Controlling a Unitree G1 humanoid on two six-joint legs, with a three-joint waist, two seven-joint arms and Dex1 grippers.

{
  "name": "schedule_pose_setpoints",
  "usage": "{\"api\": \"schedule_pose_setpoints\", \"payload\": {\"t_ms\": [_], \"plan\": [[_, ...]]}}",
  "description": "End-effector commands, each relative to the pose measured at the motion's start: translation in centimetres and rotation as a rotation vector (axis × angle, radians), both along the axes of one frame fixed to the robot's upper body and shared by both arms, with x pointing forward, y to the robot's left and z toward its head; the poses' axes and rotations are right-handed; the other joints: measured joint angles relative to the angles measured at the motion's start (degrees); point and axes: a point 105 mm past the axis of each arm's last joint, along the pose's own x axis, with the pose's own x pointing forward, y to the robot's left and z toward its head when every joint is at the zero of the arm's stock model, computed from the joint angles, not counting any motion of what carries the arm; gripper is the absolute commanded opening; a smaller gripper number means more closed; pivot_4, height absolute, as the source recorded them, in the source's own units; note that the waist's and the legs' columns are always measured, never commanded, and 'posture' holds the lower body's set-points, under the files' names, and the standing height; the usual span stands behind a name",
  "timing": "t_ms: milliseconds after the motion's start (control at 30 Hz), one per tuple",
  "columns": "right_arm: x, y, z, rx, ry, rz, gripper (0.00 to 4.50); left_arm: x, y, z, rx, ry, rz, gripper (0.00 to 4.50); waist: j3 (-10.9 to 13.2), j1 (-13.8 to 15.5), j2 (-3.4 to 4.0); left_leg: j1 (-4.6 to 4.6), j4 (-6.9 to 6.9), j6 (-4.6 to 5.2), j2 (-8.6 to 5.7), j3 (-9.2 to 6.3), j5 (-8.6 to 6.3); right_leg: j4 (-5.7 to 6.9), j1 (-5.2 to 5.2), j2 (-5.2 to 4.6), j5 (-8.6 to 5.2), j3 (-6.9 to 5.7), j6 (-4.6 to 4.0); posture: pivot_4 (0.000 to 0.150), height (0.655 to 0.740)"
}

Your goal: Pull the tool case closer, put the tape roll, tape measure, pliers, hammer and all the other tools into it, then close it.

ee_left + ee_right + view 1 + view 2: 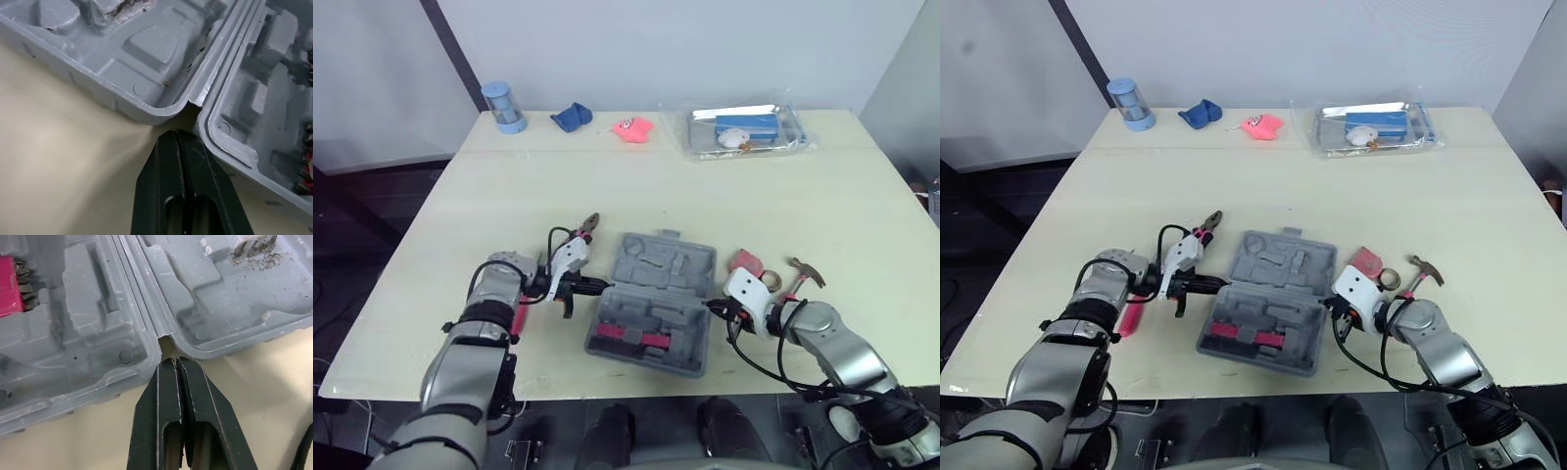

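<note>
Near the table (862, 196) front edge: tool case (656, 294) lying open. At its two sides, left gripper (597, 286) and right gripper (713, 307), jaws squeezed tight, holding nothing, tips at the hinge gap. Looks like the pulling-closer step. Next: drag both sides evenly. Behind: pliers (587, 228), tape roll (771, 284), hammer (806, 271).

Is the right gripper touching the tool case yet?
Cannot tell. In the right wrist view the right gripper, fingers shut, has its tips right at the hinge notch of the tool case. No clear gap shows there, but no plain contact either.
</note>
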Motion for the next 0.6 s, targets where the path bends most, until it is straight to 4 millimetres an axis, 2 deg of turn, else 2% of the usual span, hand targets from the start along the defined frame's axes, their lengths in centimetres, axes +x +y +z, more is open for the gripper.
{"api": "schedule_pose_setpoints", "payload": {"t_ms": [33,267,600], "plan": [[-0.2,-0.2,0.5,0.021,-0.011,0.022,0.05,-2.6,-0.1,-2.1,0.026,0.108,-0.042,0.00,0.0,0.0,0.01,0.00,0.00,0.00,0.00,0.00,0.00,0.00,0.00,0.00,0.00,0.00,0.00,0.150,0.7400],[-1.0,-0.5,0.6,0.042,0.016,0.060,0.05,-5.7,-0.6,-2.2,0.030,0.107,-0.079,0.00,-0.1,0.1,0.18,0.05,0.00,0.01,0.03,0.03,-0.01,0.02,0.01,-0.01,-0.02,0.00,-0.04,0.150,0.7400],[-2.6,0.0,0.6,0.073,0.086,0.137,0.05,-8.0,-0.8,-2.3,0.044,0.114,-0.103,0.00,-0.1,0.3,0.19,0.08,0.00,0.02,0.04,0.04,-0.02,0.03,0.03,-0.01,-0.05,-0.01,-0.08,0.150,0.7400]]}}
